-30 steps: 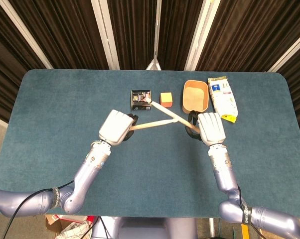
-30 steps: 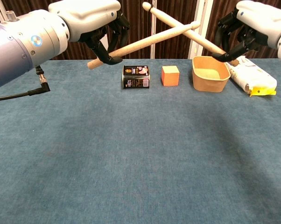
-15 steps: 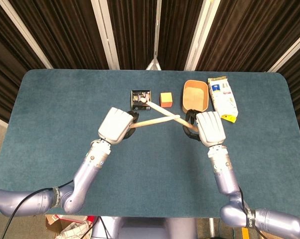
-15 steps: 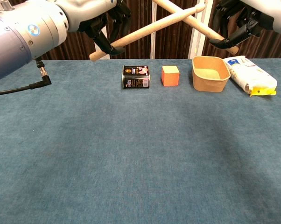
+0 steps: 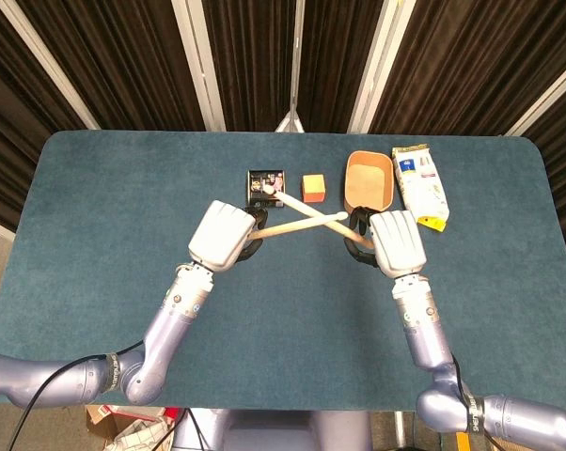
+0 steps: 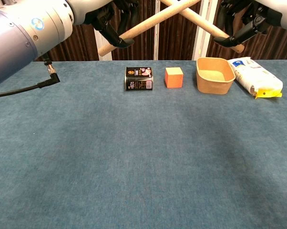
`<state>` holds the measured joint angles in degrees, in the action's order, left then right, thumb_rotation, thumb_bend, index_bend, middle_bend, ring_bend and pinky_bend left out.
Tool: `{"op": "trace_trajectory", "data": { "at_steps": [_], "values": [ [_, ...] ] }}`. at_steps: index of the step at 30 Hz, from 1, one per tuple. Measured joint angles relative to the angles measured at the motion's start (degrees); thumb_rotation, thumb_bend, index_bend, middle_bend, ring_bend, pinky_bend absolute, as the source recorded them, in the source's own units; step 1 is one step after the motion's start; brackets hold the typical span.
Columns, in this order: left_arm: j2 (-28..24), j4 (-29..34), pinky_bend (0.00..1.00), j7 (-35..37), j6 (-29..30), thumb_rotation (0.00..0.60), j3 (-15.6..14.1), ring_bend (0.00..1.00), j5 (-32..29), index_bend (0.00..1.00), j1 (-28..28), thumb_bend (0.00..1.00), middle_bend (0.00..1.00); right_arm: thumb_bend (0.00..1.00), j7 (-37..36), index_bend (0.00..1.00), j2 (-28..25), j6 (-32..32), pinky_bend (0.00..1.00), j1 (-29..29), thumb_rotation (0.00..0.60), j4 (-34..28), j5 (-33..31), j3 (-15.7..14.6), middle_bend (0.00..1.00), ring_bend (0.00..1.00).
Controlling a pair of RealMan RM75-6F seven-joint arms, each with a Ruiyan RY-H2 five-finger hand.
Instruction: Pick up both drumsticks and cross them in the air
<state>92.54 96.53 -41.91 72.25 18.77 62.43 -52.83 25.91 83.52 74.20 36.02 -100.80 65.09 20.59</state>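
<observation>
Two pale wooden drumsticks are held crossed high above the table. My left hand (image 5: pixel 222 235) (image 6: pixel 110 19) grips the butt end of one drumstick (image 5: pixel 292 225) (image 6: pixel 148 23), which slants up to the right. My right hand (image 5: pixel 397 242) (image 6: pixel 246 16) grips the other drumstick (image 5: pixel 306 205) (image 6: pixel 200 20), which slants up to the left. The sticks cross above the orange cube, near the top edge of the chest view. Their tips are cut off in the chest view.
On the teal table (image 5: pixel 123 235) stand a small black tin (image 5: pixel 265 187) (image 6: pixel 138 78), an orange cube (image 5: pixel 312 187) (image 6: pixel 174 77), a tan paper bowl (image 5: pixel 369 181) (image 6: pixel 215 75) and a white snack bag (image 5: pixel 420 186) (image 6: pixel 255 78). A black cable (image 6: pixel 34 87) hangs at left.
Both hands have risen with their drumsticks, staying crossed. In the chest view the sticks and hands moved toward the top edge.
</observation>
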Motion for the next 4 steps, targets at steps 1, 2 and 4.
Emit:
{"op": "trace_trajectory", "data": {
  "at_steps": [1, 2, 4],
  "values": [
    [0.0, 0.0, 0.95, -0.1, 0.2, 0.6, 0.0, 0.89, 0.1, 0.72, 0.1, 0.56, 0.79, 0.47, 0.0, 0.81, 0.0, 0.1, 0.82, 0.0, 0.6, -0.1, 0.0, -0.1, 0.68, 0.91],
    [0.1, 0.0, 0.95, -0.1, 0.6, 0.6, -0.1, 0.89, 0.2, 0.72, 0.2, 0.56, 0.79, 0.47, 0.0, 0.81, 0.0, 0.1, 0.82, 0.0, 0.6, -0.2, 0.0, -0.1, 0.68, 0.91],
    [0.1, 0.0, 0.95, -0.2, 0.9, 0.6, -0.1, 0.89, 0.1, 0.72, 0.4, 0.56, 0.79, 0.47, -0.1, 0.81, -0.1, 0.4, 0.82, -0.1, 0.6, -0.5, -0.1, -0.2, 0.68, 0.91]
  ]
}}
